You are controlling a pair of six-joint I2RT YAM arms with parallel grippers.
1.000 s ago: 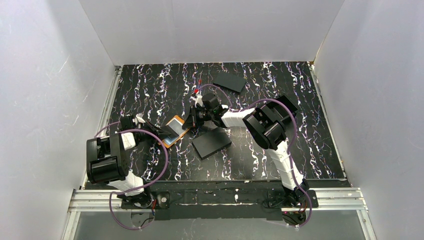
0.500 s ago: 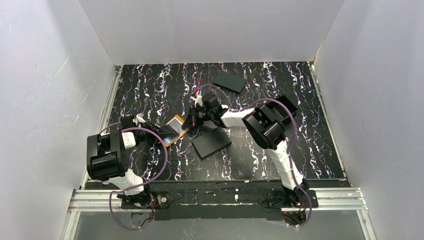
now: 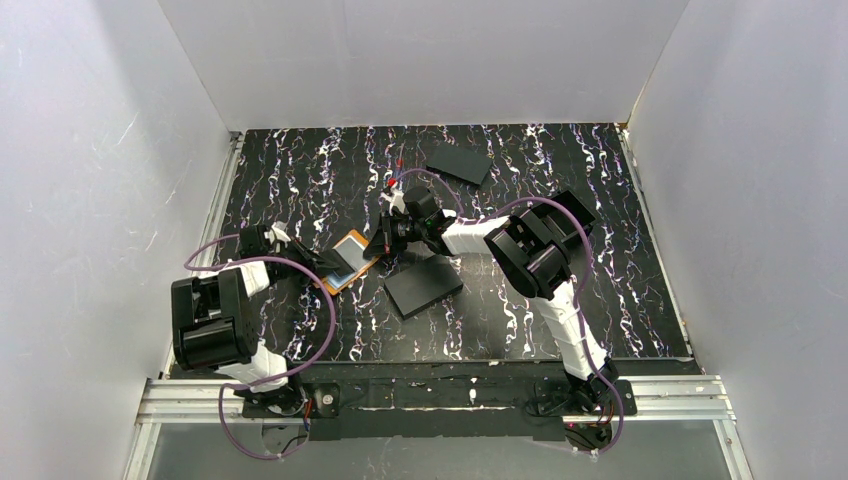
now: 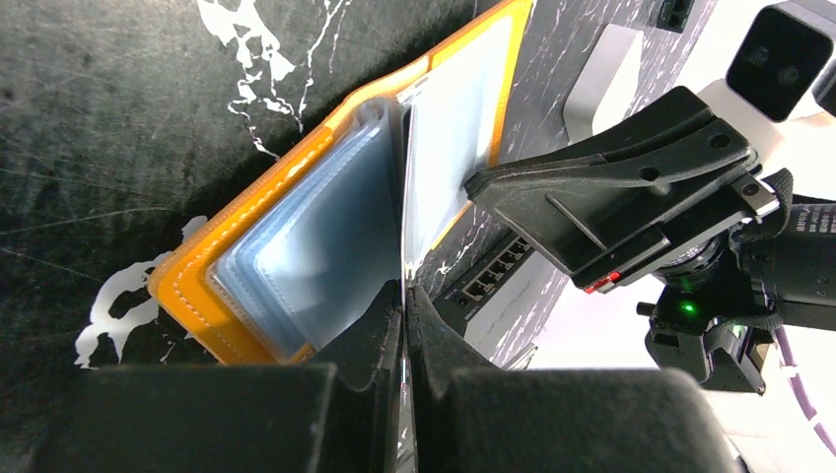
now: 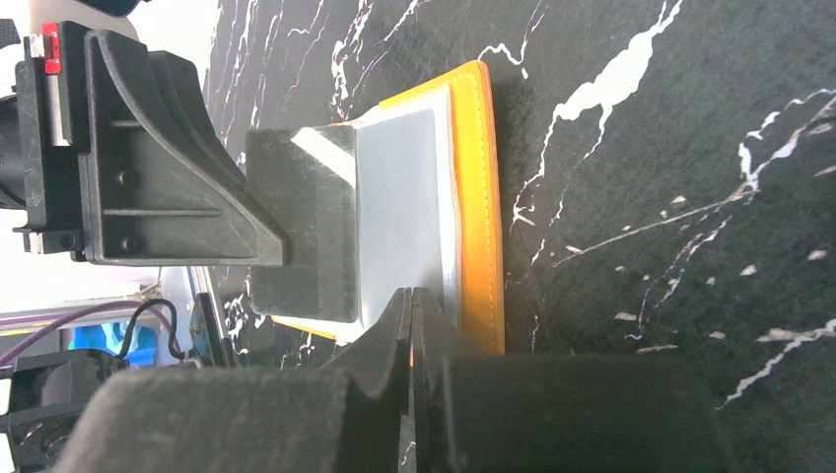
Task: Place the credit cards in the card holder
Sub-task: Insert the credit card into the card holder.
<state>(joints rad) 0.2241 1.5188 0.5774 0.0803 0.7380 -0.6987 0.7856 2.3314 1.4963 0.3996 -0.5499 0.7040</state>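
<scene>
Card holder (image 3: 350, 262): orange cover, pale blue-grey clear sleeves inside. Desk (image 3: 300, 180): black marble-look w/ white + purplish veins. Flat rectangles, far (image 3: 458, 162) & near (image 3: 423, 287): plain black. Arms (image 3: 545, 250): black & white; cables (image 3: 325, 300) purple. Walls (image 3: 430, 60) white.

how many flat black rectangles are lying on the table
2. The far rectangle lies near the back edge of the table; the near rectangle lies mid-table, just right of the orange card holder. Others may be hidden from view.

Black-and-white arms (image 3: 570, 320) with purple cables (image 3: 333, 315) and black end effectors (image 4: 404, 293) (image 5: 410, 296).
</scene>
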